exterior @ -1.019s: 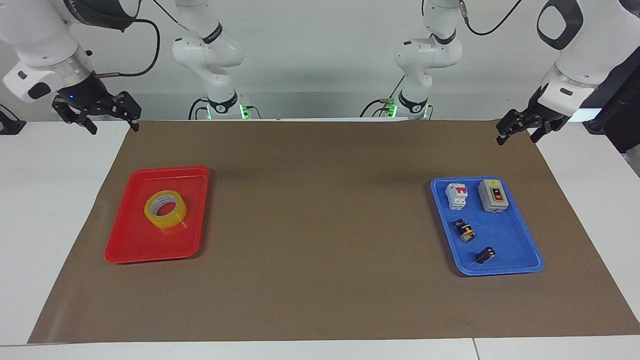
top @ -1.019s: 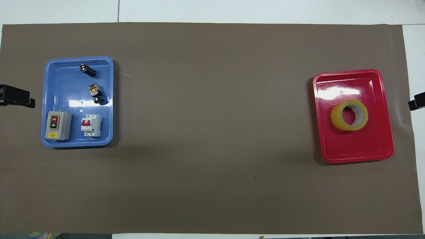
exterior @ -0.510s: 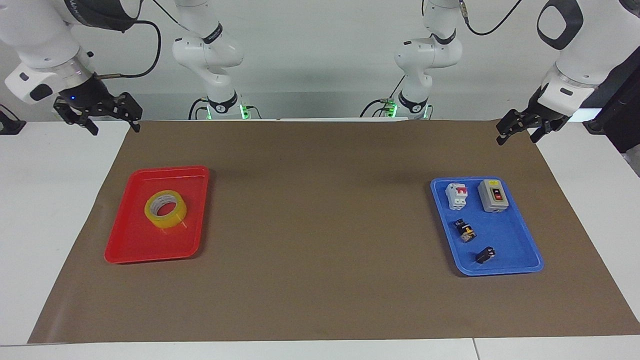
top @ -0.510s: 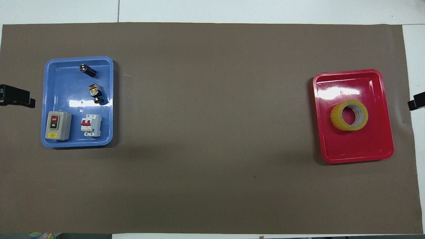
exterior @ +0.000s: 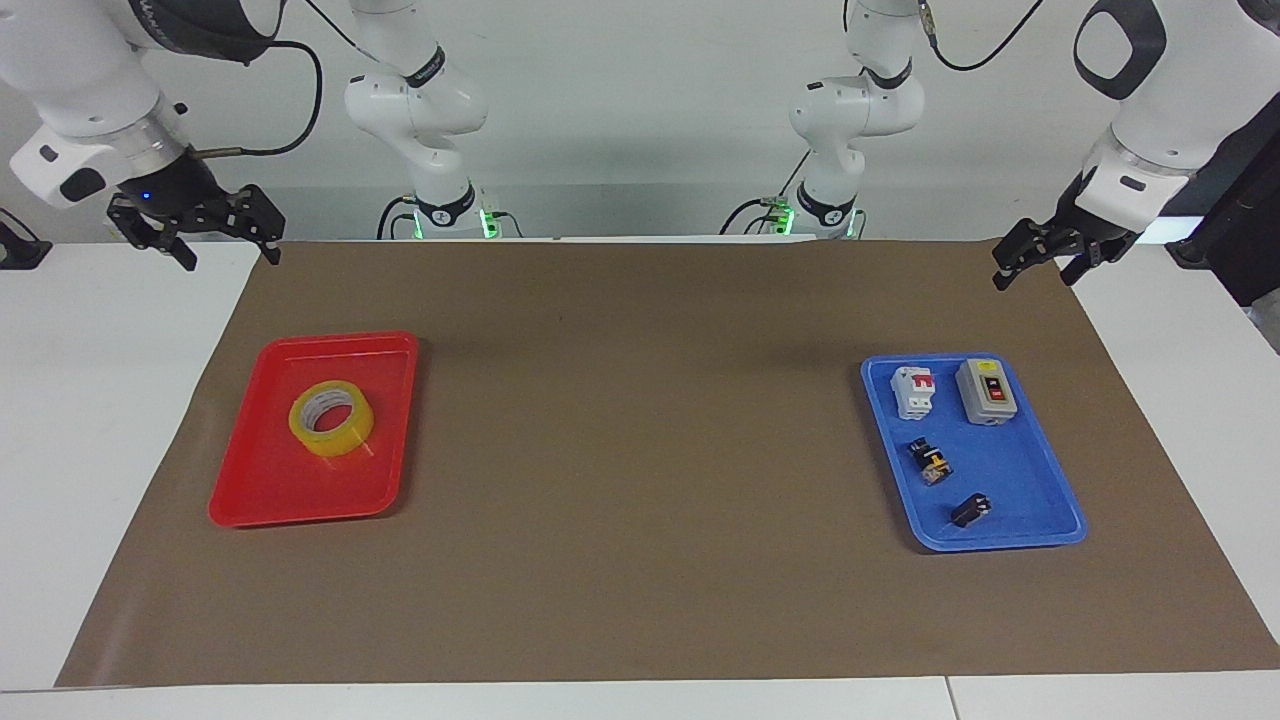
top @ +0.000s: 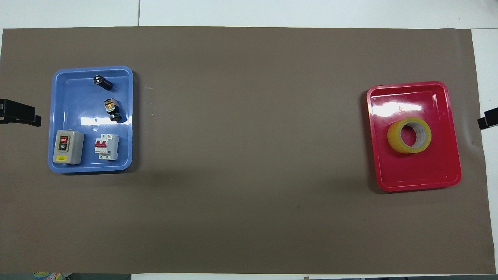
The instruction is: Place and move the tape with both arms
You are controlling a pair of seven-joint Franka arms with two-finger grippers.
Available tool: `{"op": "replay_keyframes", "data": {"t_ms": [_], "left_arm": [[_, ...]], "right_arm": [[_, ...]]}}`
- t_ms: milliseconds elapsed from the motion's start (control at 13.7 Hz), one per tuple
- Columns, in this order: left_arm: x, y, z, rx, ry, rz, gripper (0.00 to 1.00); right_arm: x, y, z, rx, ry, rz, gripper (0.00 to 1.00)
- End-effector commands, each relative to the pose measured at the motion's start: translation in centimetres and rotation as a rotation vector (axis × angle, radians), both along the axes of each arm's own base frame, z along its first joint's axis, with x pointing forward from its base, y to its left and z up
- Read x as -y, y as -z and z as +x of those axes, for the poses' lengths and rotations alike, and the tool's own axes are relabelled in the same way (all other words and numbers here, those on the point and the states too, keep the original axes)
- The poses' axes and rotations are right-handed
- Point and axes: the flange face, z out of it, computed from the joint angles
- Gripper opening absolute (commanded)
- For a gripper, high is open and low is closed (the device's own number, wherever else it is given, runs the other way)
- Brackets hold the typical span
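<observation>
The tape [exterior: 331, 417], a yellow translucent roll with a whitish core, lies flat in the red tray [exterior: 262, 490] toward the right arm's end of the table; it also shows in the overhead view [top: 409, 135]. My right gripper [exterior: 229, 256] is open and empty, up in the air by the middle of the mat's edge at that end, well apart from the tape. My left gripper [exterior: 1035, 278] is open and empty, up over the middle of the mat's edge at the left arm's end. Only the tips of the left gripper [top: 19, 112] and the right gripper [top: 488, 118] show in the overhead view.
A blue tray [exterior: 1030, 500] toward the left arm's end holds a grey switch box [exterior: 986, 391], a white and red breaker [exterior: 913, 390] and two small black parts. A brown mat [exterior: 640, 450] covers the table. Two more white arms stand at the robots' end.
My right gripper has not risen. The tape, the trays and my left gripper have not moved.
</observation>
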Motion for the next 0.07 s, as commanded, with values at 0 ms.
{"op": "replay_keyframes", "data": {"t_ms": [0], "left_arm": [[-0.25,-0.26,-0.57,0.006,0.009,0.019,1.0]], "right_arm": [[0.02,-0.05,-0.02,0.011,0.016,-0.01,1.0]]}}
